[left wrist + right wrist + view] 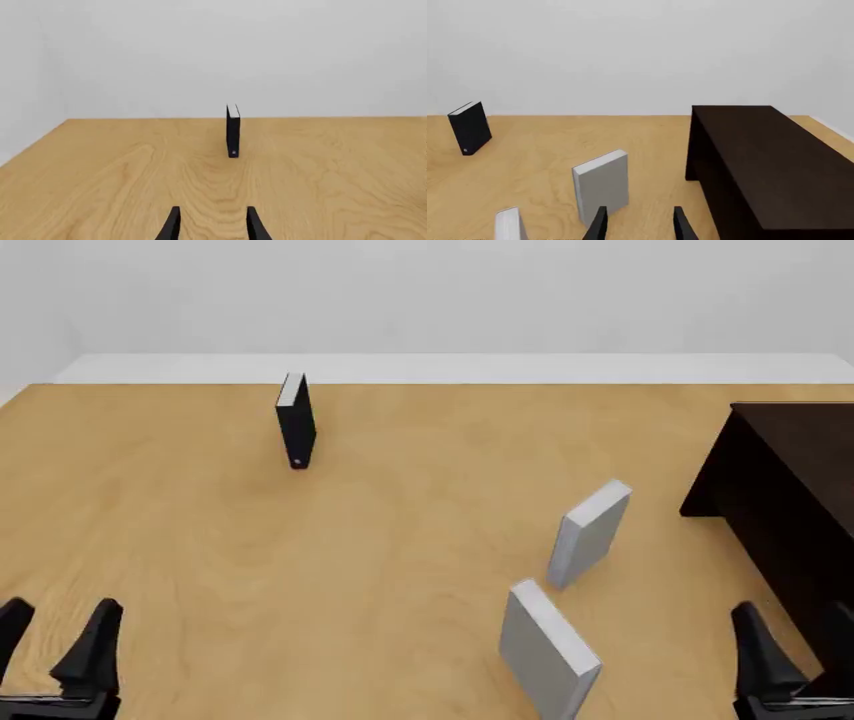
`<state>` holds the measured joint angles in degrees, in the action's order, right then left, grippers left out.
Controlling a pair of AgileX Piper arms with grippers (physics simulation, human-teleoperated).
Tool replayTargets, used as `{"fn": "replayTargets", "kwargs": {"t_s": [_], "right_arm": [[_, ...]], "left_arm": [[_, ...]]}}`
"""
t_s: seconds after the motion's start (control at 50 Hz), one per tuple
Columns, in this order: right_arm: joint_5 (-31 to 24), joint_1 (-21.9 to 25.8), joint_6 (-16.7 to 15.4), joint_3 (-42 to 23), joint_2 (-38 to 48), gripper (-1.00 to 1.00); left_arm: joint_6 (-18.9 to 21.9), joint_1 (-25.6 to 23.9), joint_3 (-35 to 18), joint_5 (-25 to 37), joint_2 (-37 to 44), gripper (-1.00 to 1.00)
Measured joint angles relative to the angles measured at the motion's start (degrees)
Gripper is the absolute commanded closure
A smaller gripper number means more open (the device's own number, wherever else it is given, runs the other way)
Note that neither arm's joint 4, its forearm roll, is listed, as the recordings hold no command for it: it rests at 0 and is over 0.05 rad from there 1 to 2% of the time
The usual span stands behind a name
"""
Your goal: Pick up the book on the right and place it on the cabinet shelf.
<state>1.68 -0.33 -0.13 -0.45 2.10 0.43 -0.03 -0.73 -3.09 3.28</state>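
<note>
You are looking at a light wooden table (267,570) that is carrying four items. The dark brown cabinet (801,500) is sitting at its right edge and serves as the landmark. The book (590,532) is standing upright just left of the cabinet. A second grey book (547,648) is standing nearer to you than the first, also left of the cabinet. A black book (295,422) is standing upright well apart from the cabinet, far left and toward the back edge.

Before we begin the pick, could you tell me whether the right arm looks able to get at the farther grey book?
Probably yes: the right gripper is open, and the grey book stands upright just ahead of its fingers, with nothing between them and the cabinet off to one side.
</note>
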Motion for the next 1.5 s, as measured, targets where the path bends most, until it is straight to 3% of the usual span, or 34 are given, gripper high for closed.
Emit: {"fn": "replayTargets", "kwargs": {"t_s": [0.2, 0.38, 0.88, 1.5], "right_arm": [[1.42, 2.20, -3.09, -3.02, 4.42, -1.00], [-0.22, 4.74, -10.14, -9.55, 10.34, -1.00], [-14.51, 9.51, -29.92, -33.09, 23.89, -1.00], [-29.13, 10.39, -50.66, -52.61, 37.34, -1.00]], "left_arm": [[0.55, 0.17, 0.42, 2.17, -2.04, -1.00], [0.44, 0.62, 0.58, 3.39, -2.76, -1.00], [0.14, 0.69, 0.68, 5.69, -3.22, -1.00], [-0.47, -0.49, 0.71, 6.63, -3.26, -1.00]]}}
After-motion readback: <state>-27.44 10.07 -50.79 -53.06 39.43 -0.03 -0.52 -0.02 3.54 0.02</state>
